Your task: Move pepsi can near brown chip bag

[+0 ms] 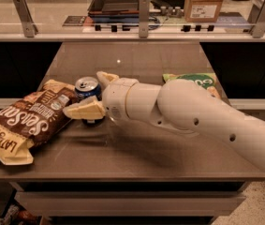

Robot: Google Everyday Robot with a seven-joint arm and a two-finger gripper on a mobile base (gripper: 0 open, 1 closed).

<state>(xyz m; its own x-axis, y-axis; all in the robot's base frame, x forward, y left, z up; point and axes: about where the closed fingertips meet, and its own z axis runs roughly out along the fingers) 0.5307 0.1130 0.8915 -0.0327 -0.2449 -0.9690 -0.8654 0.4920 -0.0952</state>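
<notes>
Tool open around the pepsi can, one pale finger low at the can's near side, the other finger at its far right side. Pepsi can upright on the counter between them, long axis vertical, silver top facing up, dark blue wall mostly hidden behind the near finger.

White arm reaching in from the lower right of the can, lying low and nearly level over the counter, wrist just right of the can, thick rounded section further right.

Brown chip bag just left of the can, crinkled right end close against it, actual contact not clear. Bag lying flat, long axis running from beside the can toward the near left, pale yellow end past the counter's left edge.

Green bag well to the right of the can, partly hidden behind the arm. Cardboard box and dark tray far behind the can, beyond the counter's far edge.
</notes>
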